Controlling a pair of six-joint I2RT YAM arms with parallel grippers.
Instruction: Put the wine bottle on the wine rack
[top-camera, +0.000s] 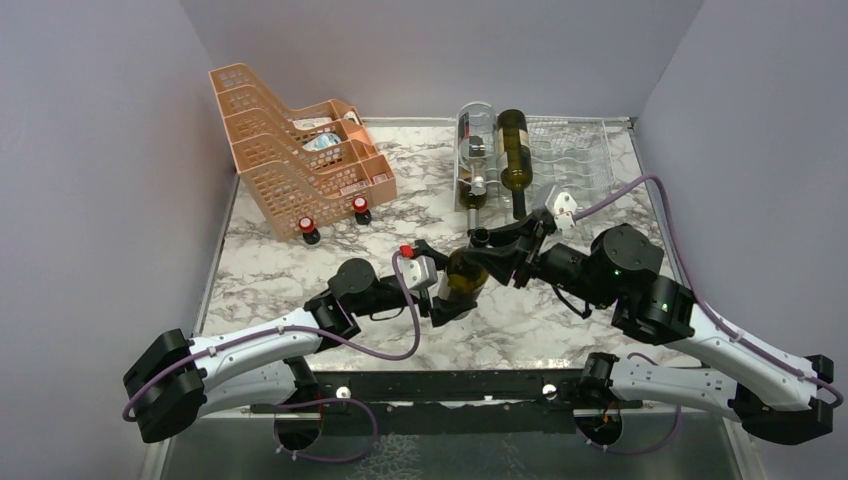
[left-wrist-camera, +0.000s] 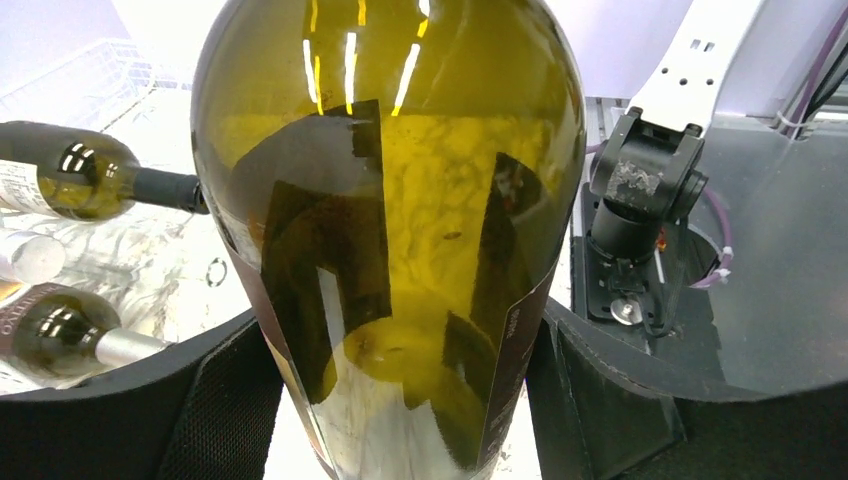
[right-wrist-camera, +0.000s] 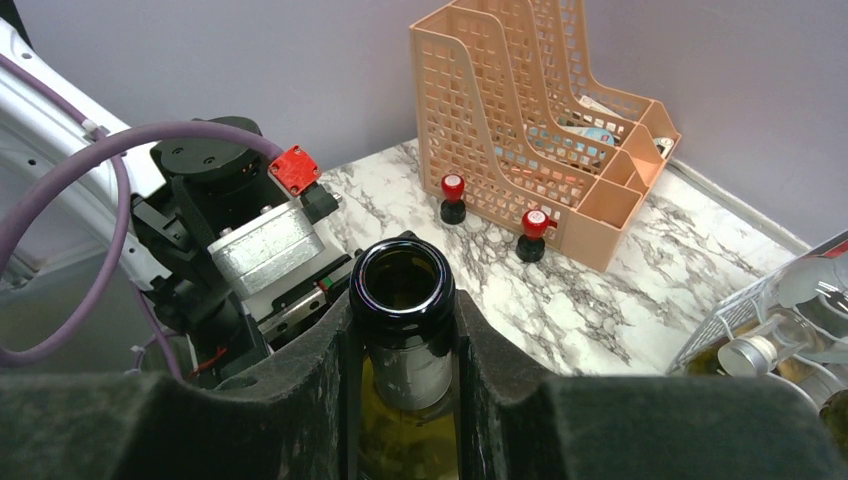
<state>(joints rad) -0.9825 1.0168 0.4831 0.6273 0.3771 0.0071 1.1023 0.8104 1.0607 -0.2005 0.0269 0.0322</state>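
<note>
Handover stage, as you should read it. The wine bottle (top-camera: 462, 285) sits tilted over the middle of the marble tabletop (top-camera: 290, 275), with both arms on it and well short of the wine rack (top-camera: 585, 160). You cannot tell whether its base touches the marble.

- Right gripper (right-wrist-camera: 402, 345): fingers clamped on the neck, just under the open mouth.
- Left gripper (left-wrist-camera: 400, 410): fingers pressed against both flanks of the body, low down.
- Bottle not yet racked.

Next move, judged: one arm has to let go so the other can carry. The rack lies toward the right arm's side, at the far right of the tabletop. Plan to lay the bottle on its side with the neck toward you, like the three already there.

Room:
- A clear bottle (top-camera: 477, 150) and two green bottles (top-camera: 515, 150) fill the leftmost cradles. The cradles to the right of these are bare.
- The back wall stands directly behind the rack and the right wall is near its far end, so you have little overshoot.
- The right arm's purple cable (top-camera: 625, 192) arcs just in front of the rack. Watch for a snag.
- The orange trays (top-camera: 300, 140) and two small red-capped pieces (top-camera: 311, 230) sit well apart to the left, off the path.
</note>
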